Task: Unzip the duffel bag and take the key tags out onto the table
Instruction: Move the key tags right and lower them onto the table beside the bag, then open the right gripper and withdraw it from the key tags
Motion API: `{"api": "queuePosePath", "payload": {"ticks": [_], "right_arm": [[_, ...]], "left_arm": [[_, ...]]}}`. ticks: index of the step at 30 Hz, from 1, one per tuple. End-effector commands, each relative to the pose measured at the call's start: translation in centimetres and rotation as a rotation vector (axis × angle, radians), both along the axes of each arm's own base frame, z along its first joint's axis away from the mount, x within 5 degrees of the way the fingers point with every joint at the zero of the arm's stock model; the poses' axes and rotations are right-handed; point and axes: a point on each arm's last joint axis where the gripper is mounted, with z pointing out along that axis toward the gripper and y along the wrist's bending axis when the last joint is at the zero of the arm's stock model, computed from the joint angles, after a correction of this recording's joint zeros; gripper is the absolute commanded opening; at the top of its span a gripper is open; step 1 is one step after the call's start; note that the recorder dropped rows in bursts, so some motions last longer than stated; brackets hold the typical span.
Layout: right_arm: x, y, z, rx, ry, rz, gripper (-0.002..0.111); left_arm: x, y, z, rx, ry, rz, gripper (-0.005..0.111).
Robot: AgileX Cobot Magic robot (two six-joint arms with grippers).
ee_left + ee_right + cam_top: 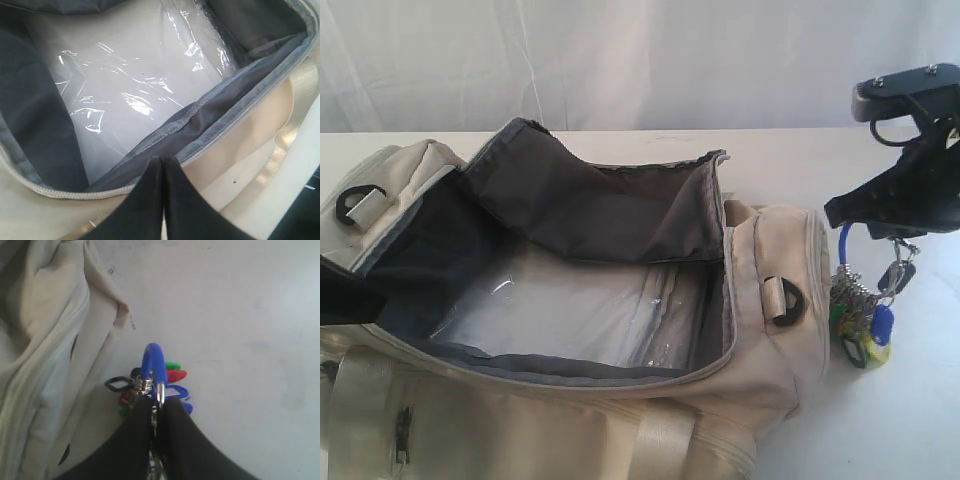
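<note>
Right end effector [155,404] clamped on blue loop [152,357] of key tags [860,322]; tags hang directly below it, beside unzipped duffel bag [760,270], over tabletop [910,420]. Left end effector [163,170] closed on rim of bag opening.

The right gripper [844,212] is matte black and angular, with two pale screws [878,80] on its top plate. The left gripper [163,162] has plain black fingers [142,205] tapering like wedges.

- I see a crinkled clear plastic sheet [580,310], glossy, lying flat toward seven o'clock in my exterior view.
- A white curtain [620,60] hangs at twelve o'clock.
</note>
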Motion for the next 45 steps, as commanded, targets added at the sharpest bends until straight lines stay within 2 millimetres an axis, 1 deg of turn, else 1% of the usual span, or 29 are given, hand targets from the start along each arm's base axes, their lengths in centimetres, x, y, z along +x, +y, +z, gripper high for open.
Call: {"api": "queuePosePath", "payload": {"ticks": [1,10,13,27,29,31,32,36,38,40,45], "right_arm": [[1.0,-0.1,-1.9,0.031,0.028,-0.027,0.000],[1.4,0.0,-5.3,0.047,0.103,-0.052,0.000],[1.3,0.1,-6.0,0.071,0.107,-0.066,0.000],[1.1,0.6,-6.3,0.166,0.118,-0.121,0.000],[1.1,0.7,-6.3,0.169,0.123,-0.121,0.003],[1.0,0.7,-6.4,0.170,0.129,-0.120,0.011],[1.0,0.7,-6.3,0.170,0.129,-0.120,0.016],[0.7,0.7,-5.4,0.173,0.101,-0.121,0.040],[0.5,0.7,-4.5,0.173,0.072,-0.117,0.048],[0.1,0.6,-3.2,0.171,0.027,-0.111,0.050],[-1.6,0.5,0.7,0.157,-0.093,-0.088,0.050]], "left_arm": [[-0.3,-0.1,0.0,-0.023,0.005,-0.013,0.000],[-0.3,-0.1,0.1,-0.022,0.004,-0.014,0.000],[-0.3,-0.1,0.1,-0.022,0.004,-0.014,0.000],[-0.3,-0.1,0.1,-0.022,0.004,-0.014,0.000],[-0.3,-0.1,0.1,-0.022,0.004,-0.014,0.000],[-0.3,-0.1,0.1,-0.022,0.004,-0.014,0.000],[-0.3,-0.1,0.1,-0.022,0.004,-0.014,0.000],[-0.3,-0.1,0.1,-0.020,0.002,-0.016,0.000],[-0.3,-0.1,0.1,-0.020,0.002,-0.016,0.000],[-0.3,-0.1,0.1,-0.020,0.002,-0.016,0.000],[-0.3,-0.1,0.1,-0.016,-0.005,-0.021,0.000]]}}
